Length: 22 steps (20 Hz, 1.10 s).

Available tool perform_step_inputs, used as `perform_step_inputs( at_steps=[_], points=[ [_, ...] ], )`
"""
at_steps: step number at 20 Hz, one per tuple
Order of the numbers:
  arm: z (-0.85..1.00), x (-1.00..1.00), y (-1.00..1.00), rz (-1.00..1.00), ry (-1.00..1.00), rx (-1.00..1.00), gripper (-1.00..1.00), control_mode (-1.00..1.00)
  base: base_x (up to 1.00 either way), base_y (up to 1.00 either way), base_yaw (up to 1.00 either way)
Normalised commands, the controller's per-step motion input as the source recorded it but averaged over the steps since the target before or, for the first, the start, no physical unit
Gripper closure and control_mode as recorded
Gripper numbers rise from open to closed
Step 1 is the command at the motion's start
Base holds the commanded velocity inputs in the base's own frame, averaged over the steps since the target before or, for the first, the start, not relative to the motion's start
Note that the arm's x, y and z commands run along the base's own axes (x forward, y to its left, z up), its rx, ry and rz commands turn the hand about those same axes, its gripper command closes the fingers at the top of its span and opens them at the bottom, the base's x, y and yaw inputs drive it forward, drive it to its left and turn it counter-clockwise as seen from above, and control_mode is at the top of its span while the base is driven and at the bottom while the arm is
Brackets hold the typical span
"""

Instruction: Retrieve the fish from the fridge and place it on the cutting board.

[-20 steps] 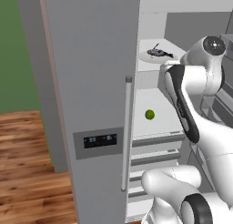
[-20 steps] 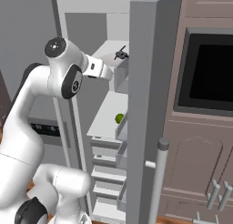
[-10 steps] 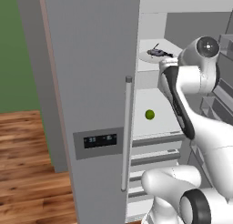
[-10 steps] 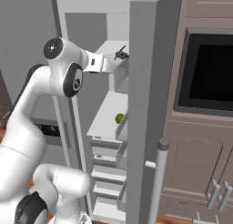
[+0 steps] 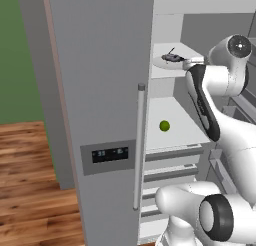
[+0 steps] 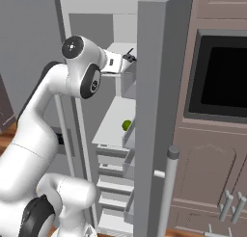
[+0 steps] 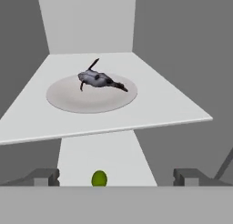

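The fish [image 7: 98,79], small and dark grey, lies on a round white plate [image 7: 68,100] on the upper white shelf [image 7: 159,104] of the open fridge [image 5: 100,65]. In the left base view the fish [image 5: 171,57] sits just left of my gripper [image 5: 188,62]. My gripper [image 7: 117,177] is open, level with the shelf's front edge and a short way before the fish, with nothing between its fingertips [image 7: 45,176]. From the right base view the gripper [image 6: 123,62] reaches into the fridge [image 6: 154,111] at that shelf. The cutting board is out of view.
A small green ball [image 5: 164,125] rests on the shelf below, also in the hand view [image 7: 99,178]. White drawers [image 5: 170,170] fill the lower fridge. The open door with its bar handle [image 5: 138,145] stands right of the arm. A dark built-in oven [image 6: 222,72] is on the right.
The hand has reached further into the fridge towards the upper shelf and the fish. Fish and green ball have not moved.
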Motion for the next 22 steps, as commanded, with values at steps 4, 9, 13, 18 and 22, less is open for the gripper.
perform_step_inputs(
  at_steps=[4, 9, 13, 18, 22],
  points=[
    [0.07, 0.03, -0.01, 0.01, -0.02, 0.0, -1.0, -1.0, 0.0, 0.0, 0.0],
    [0.0, 0.12, 0.01, 0.03, 0.0, 0.0, -1.0, -1.0, 0.0, 0.0, 0.0],
    [0.0, 0.21, 0.0, 0.01, 0.0, 0.0, -1.0, -1.0, 0.0, 0.0, 0.0],
    [0.03, 0.23, 0.0, 0.0, -0.01, 0.0, -1.0, -1.0, 0.0, 0.0, 0.0],
    [0.0, 0.36, 0.0, 0.0, 0.0, 0.0, -1.0, -1.0, 0.0, 0.0, 0.0]
  ],
)
